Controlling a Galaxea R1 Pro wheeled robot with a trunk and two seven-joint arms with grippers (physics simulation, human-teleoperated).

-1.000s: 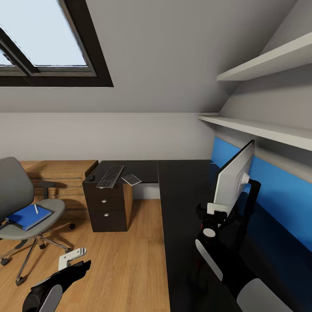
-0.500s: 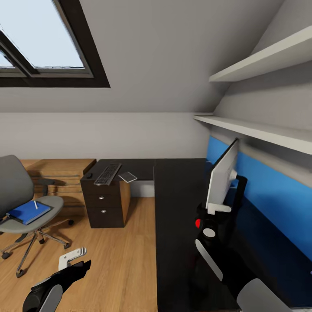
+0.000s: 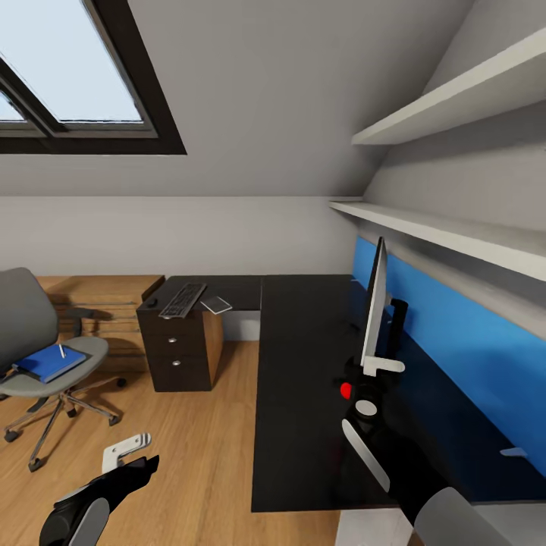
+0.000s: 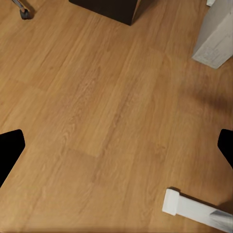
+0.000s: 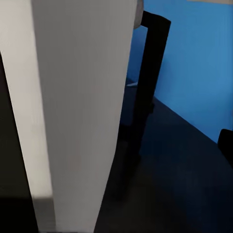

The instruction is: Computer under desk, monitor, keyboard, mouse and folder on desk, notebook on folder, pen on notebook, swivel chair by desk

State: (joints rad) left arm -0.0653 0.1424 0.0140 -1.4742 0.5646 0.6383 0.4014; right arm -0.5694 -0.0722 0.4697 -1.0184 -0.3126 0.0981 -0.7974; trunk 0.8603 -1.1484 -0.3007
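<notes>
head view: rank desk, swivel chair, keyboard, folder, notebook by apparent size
1. desk
2. swivel chair
3. folder
4. keyboard
5. notebook

The left arm ends in a glossy black shell with a grey oval panel on its upper side, and the left hand (image 3: 127, 449) has a pale white-grey angular finger with 2 small dark holes. The right hand (image 3: 369, 379) shows black housing, a round white cap, a red dot, a white finger, and a long grey-white forearm panel over black.
</notes>
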